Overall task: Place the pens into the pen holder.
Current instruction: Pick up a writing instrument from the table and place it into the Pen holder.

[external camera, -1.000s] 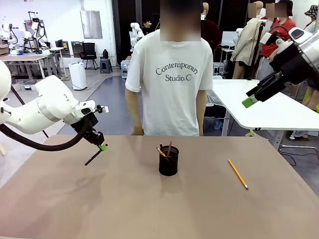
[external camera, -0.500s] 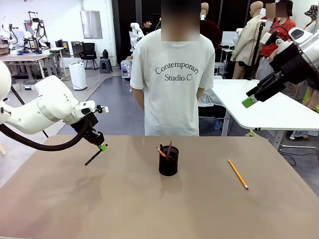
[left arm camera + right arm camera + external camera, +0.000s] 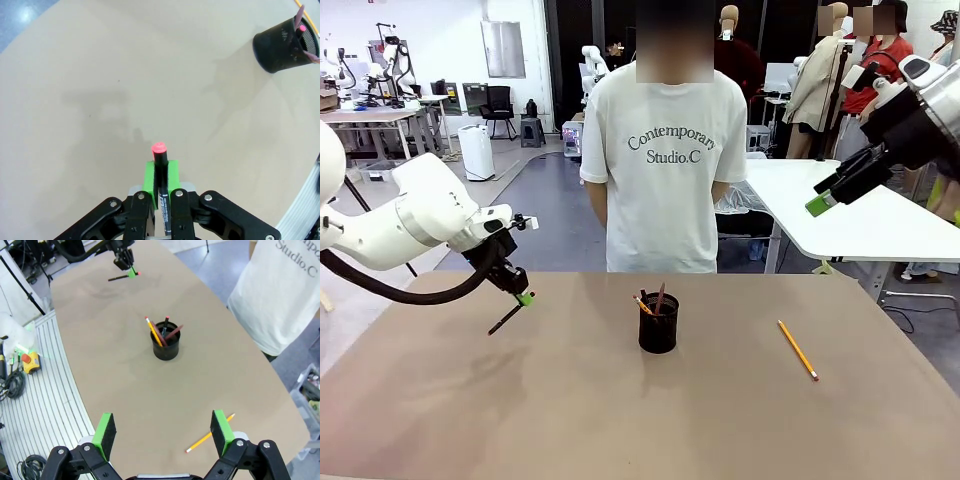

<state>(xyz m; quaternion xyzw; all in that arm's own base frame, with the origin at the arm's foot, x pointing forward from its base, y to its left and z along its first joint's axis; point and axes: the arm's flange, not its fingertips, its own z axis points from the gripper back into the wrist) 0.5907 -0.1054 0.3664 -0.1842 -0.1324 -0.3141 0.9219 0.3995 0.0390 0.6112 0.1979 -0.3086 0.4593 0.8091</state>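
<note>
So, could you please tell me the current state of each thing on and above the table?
Left pincer: shut on the black pen, above the table.
Right pincer: open, raised, empty.
Pen holder: upright, pens standing inside.
Yellow pencil: lying flat on the table, untouched.

white t-shirt (image 3: 665,190) of the person at the far side of the table (image 3: 620,400): dark print across the chest in two slanted lines, "contemporary" above "studio.c". right wrist view, same t-shirt (image 3: 280,305): lower line "studio.c" legible, upper line cut by the picture's edge. black pen (image 3: 160,170): small white print on the barrel, too small to read.
</note>
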